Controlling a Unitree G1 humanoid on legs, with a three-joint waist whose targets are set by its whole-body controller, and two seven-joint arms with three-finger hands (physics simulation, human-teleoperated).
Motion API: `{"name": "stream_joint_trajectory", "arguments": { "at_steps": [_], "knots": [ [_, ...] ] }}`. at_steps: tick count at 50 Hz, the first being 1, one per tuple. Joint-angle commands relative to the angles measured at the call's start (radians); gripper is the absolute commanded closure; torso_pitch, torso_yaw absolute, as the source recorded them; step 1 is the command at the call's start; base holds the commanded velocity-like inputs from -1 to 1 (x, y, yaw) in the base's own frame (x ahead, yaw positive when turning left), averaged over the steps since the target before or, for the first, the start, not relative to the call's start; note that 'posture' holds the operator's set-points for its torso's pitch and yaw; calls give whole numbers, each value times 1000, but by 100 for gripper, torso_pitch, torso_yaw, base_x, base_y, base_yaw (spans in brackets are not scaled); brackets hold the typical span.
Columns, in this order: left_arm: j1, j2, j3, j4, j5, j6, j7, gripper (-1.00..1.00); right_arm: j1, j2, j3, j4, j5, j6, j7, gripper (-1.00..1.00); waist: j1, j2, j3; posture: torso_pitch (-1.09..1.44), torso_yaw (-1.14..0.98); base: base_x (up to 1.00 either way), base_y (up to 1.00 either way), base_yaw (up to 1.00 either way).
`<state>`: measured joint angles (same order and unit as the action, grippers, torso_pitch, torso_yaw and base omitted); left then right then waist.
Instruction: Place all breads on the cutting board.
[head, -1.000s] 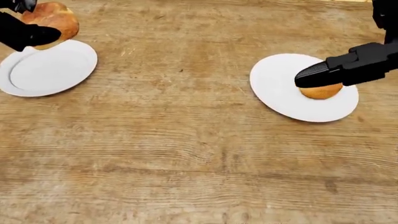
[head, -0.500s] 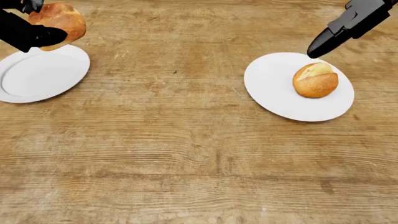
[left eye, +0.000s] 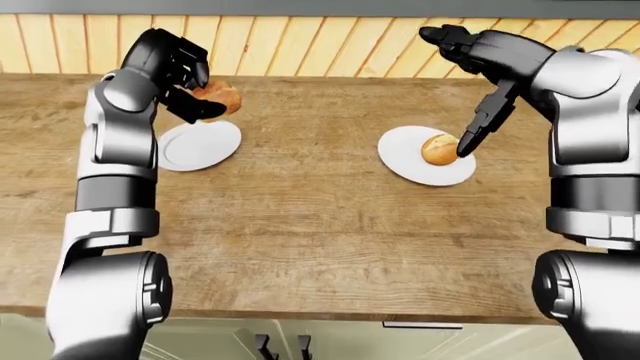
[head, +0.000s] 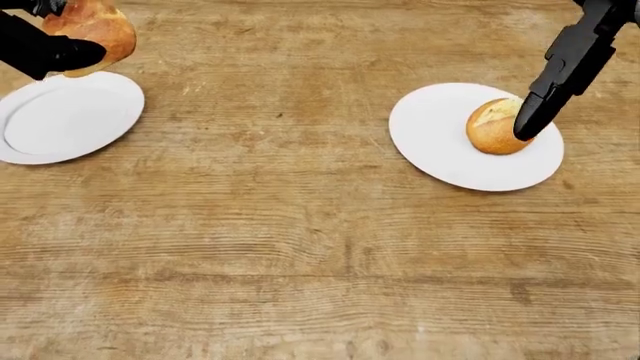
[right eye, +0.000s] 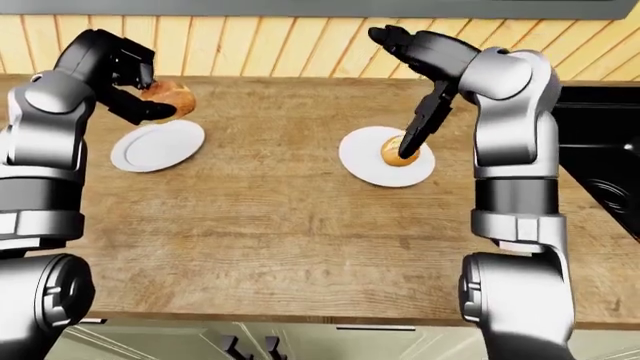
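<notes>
My left hand (left eye: 185, 82) grips one golden crusty bread roll (left eye: 219, 97) clear of its round white plate (left eye: 200, 145) for carrying, while my right hand (left eye: 470, 56), fingers spread, reaches for the second golden roll (head: 494, 126).

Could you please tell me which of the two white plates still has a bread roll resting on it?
The right plate: a roll sits on it. The left plate is bare; its roll is gripped in the left hand.

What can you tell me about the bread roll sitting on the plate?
The bread roll is small, round and golden brown, with a paler split crust on top. It sits on the white plate, toward its right side in the head view. One dark finger of the right hand reaches down over its right edge; contact is unclear.
</notes>
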<state>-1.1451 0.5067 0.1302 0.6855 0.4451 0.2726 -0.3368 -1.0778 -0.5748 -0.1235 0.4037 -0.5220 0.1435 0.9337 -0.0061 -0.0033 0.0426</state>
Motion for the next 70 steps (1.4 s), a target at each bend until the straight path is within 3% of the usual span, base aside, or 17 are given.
{"name": "stream_joint_trajectory", "arguments": {
  "at_steps": [1, 11, 26, 40, 56, 70],
  "knots": [
    [-44, 13, 9, -38, -1, -25, 15, 100, -37, -12, -16, -10, -13, -40, -20, -100, 0, 2, -33, 0, 0, 0, 0, 0],
    [-40, 7, 7, -42, 3, -24, 17, 100, -26, 18, 2, 98, -80, -122, -80, -100, -1, 4, -37, 0, 0, 0, 0, 0],
    [-41, 3, 7, -19, 2, -44, 24, 100, -98, 37, 31, 347, -173, -213, -179, -100, -1, 6, -43, 0, 0, 0, 0, 0],
    [-38, 2, 6, -16, -1, -47, 26, 100, -128, 45, 52, 458, -240, -244, -218, -100, 0, 6, -44, 0, 0, 0, 0, 0],
    [-43, 11, 8, -8, -3, -52, 23, 100, -145, 43, 62, 549, -303, -262, -255, -56, 1, 6, -44, 0, 0, 0, 0, 0],
    [-41, 4, 7, -29, -11, -44, 12, 100, -141, 34, 60, 594, -321, -275, -283, -53, 2, 4, -44, 0, 0, 0, 0, 0]
  ]
}}
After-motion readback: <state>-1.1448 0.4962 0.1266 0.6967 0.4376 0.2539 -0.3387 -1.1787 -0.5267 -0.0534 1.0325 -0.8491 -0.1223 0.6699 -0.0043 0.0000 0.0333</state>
